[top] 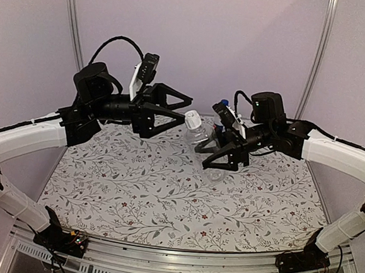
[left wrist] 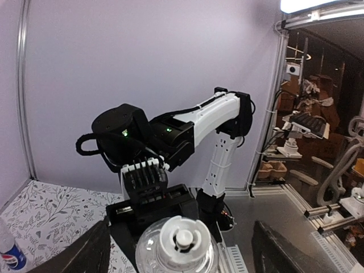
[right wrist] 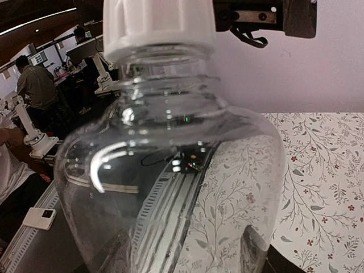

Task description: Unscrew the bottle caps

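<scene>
My right gripper (top: 211, 156) is shut on the plain clear bottle (top: 208, 145) and holds it tilted above the table, neck pointing left. The bottle fills the right wrist view (right wrist: 170, 170), with my fingers at its lower sides. Its pale white cap (top: 192, 119) is on the neck (right wrist: 159, 25). My left gripper (top: 183, 111) is open, its two fingers spread on either side of the cap without touching it. The left wrist view shows the cap (left wrist: 182, 239) end-on between the fingers (left wrist: 85, 250). The Pepsi bottle (left wrist: 8, 256) with its blue cap (top: 223, 105) stands behind my right wrist.
The floral tablecloth (top: 165, 192) covers the table. Pale walls with metal posts (top: 71, 20) close off the back and sides. A metal rail (top: 179, 263) runs along the near edge, with the arm bases at its ends.
</scene>
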You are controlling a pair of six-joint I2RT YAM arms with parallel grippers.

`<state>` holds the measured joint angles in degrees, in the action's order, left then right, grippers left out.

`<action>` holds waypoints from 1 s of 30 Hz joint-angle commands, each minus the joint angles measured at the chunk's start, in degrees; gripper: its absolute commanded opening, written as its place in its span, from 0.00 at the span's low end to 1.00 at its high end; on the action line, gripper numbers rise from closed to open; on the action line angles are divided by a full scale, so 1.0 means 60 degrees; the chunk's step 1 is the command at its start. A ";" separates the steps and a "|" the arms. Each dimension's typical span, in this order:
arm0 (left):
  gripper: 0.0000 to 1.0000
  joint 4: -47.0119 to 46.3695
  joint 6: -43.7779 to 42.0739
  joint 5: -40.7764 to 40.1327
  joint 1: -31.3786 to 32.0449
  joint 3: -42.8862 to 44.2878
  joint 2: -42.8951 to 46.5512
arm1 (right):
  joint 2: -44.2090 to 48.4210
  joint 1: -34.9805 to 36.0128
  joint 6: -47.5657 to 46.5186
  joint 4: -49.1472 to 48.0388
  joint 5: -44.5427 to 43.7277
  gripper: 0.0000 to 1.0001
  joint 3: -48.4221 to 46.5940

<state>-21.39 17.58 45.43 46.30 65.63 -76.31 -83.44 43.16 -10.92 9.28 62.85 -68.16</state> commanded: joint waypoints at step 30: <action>0.54 -0.1425 0.0173 0.2521 0.0094 0.0646 -0.1726 | -0.0727 0.0000 -0.0232 0.0350 0.1070 0.62 -0.0505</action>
<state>-28.86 19.49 60.05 46.39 70.00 -85.60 -87.31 43.16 -12.67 11.62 69.08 -69.63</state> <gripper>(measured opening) 0.536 0.621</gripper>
